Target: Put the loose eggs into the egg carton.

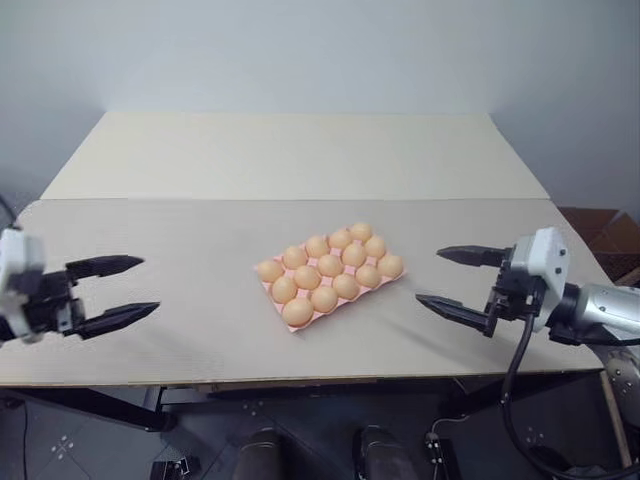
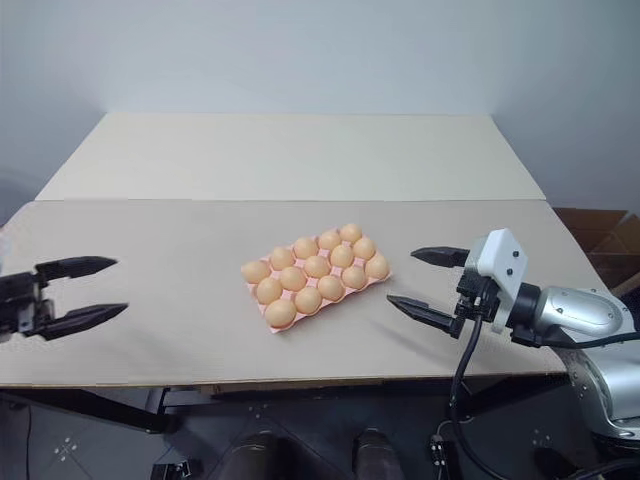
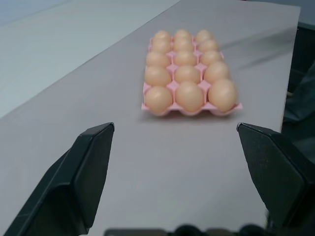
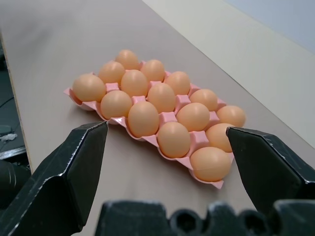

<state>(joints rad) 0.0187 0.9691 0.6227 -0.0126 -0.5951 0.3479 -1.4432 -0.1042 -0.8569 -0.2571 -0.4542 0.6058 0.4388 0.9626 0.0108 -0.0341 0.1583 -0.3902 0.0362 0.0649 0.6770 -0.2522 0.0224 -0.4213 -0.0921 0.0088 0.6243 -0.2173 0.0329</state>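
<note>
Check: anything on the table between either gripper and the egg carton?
Nothing visible. Bare table lies between the open left gripper and the egg carton, likewise for the open right gripper. Every visible cup holds an egg.

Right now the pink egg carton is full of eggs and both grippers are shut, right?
Not quite. The egg carton is full of eggs, but the left gripper and right gripper are both open and empty, as the left eye view shows.
</note>
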